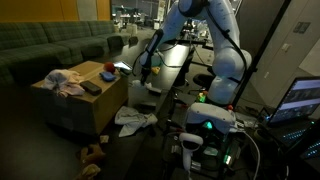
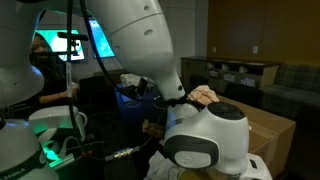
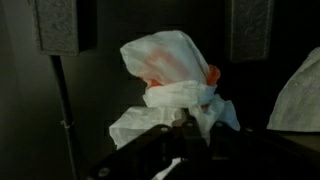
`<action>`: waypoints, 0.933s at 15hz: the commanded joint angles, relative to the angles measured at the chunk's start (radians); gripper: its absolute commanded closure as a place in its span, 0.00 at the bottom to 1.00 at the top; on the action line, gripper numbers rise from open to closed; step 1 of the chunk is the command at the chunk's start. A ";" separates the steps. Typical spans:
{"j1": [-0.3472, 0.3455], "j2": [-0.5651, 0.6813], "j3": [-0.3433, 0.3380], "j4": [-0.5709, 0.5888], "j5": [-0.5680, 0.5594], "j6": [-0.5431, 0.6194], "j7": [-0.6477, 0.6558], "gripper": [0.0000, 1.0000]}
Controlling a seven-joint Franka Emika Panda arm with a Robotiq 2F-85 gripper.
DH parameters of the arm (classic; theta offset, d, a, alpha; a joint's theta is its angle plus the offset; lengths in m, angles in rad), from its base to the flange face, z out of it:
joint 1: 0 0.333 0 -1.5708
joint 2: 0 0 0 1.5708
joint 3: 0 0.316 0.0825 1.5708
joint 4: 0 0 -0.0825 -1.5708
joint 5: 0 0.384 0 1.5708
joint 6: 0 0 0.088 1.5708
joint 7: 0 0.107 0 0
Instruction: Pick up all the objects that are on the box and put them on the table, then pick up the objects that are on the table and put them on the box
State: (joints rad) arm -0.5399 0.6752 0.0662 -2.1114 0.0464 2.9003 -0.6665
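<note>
The white cloth [image 3: 170,70] fills the middle of the wrist view, bunched, with the gripper [image 3: 181,128] clamped tight on its lower edge. In an exterior view the box [image 1: 70,110] sits centre left with a red ball [image 1: 108,68] on top. A white-grey cloth [image 1: 133,118] lies lower, to the right of the box.

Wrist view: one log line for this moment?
gripper: shut on white cloth | box: other cloths on top
</note>
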 commanded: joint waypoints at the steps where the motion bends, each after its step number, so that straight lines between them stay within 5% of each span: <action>1: -0.048 0.061 0.044 0.069 0.000 0.024 -0.001 0.67; 10: -0.097 0.037 0.066 0.045 -0.018 0.026 -0.006 0.01; 14: -0.130 -0.009 0.078 -0.041 -0.032 0.026 -0.040 0.00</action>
State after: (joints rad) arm -0.6248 0.7243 0.1134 -2.0667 0.0366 2.9085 -0.6736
